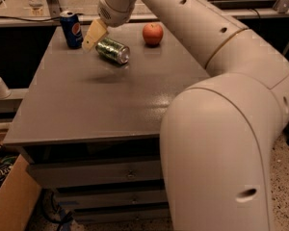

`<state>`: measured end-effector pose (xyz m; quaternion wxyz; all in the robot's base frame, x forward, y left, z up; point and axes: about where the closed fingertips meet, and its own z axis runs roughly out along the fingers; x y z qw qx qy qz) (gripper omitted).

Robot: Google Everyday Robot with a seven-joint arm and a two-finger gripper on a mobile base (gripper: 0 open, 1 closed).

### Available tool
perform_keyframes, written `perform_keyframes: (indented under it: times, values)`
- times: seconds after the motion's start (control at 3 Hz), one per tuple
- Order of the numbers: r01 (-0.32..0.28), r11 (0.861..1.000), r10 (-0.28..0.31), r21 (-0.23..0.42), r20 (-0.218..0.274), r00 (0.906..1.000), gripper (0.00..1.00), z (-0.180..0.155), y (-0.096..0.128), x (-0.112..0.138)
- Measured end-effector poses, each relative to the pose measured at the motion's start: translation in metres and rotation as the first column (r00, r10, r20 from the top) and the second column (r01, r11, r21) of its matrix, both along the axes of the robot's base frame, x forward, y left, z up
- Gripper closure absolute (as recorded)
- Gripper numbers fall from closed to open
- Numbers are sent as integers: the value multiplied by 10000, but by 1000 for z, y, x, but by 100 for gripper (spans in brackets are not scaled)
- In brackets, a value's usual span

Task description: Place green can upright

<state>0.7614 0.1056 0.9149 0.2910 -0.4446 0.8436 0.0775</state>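
The green can (112,50) lies on its side on the grey table (101,105), near the back, its silver end facing front right. My gripper (92,36) hangs just left of the can's far end, between it and the blue Pepsi can (71,29). Its pale fingers point down and left, well above the tabletop.
The blue Pepsi can stands upright at the back left corner. A red apple (152,33) sits at the back, right of the green can. My large arm (216,105) fills the right side. A cardboard box (9,201) lies on the floor at the lower left.
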Motion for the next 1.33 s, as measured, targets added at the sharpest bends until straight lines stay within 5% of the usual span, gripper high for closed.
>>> perform_keyframes:
  times: [1.0,1.33]
  values:
    - [-428,9921,360,-1181,-587,9976,0,-65,38,21]
    - [-417,9893,307,-1395,-798,9963,18,-75,35,22]
